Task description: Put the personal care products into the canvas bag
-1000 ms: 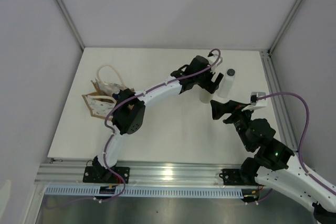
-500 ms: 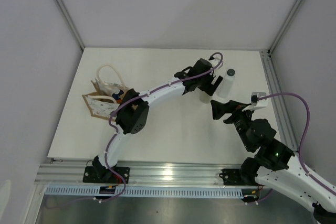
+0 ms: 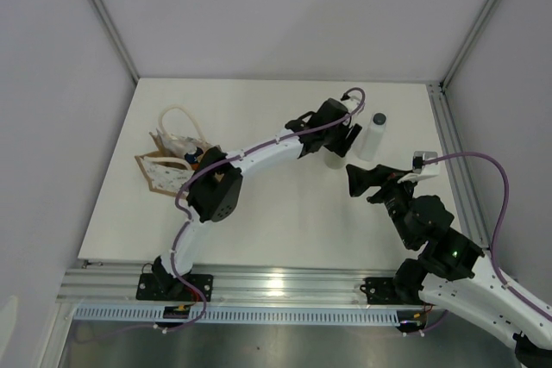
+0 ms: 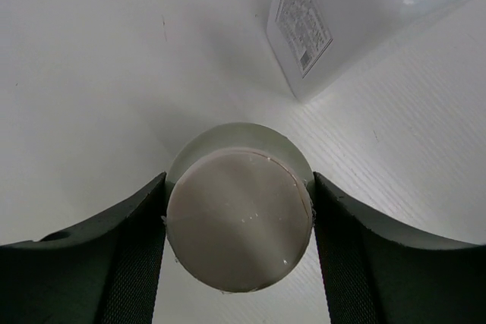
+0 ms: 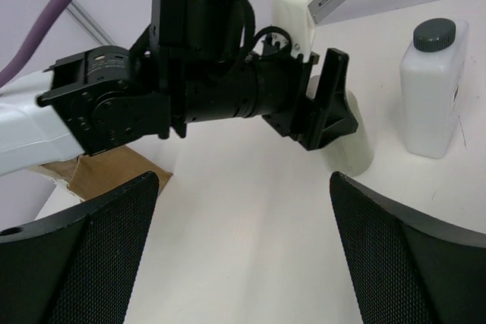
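Since a second ago our left gripper has shifted slightly near the bench's far-right corner. Its jaws pinch the cream bottle, and in lifting we risk toppling the neighbouring translucent bottle.

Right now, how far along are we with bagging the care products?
Done: something orange shows in the canvas bag. In hand: the left gripper clamps the cream bottle, not yet lifted off the table. Left: that and the dark-capped translucent bottle. No tube in view.
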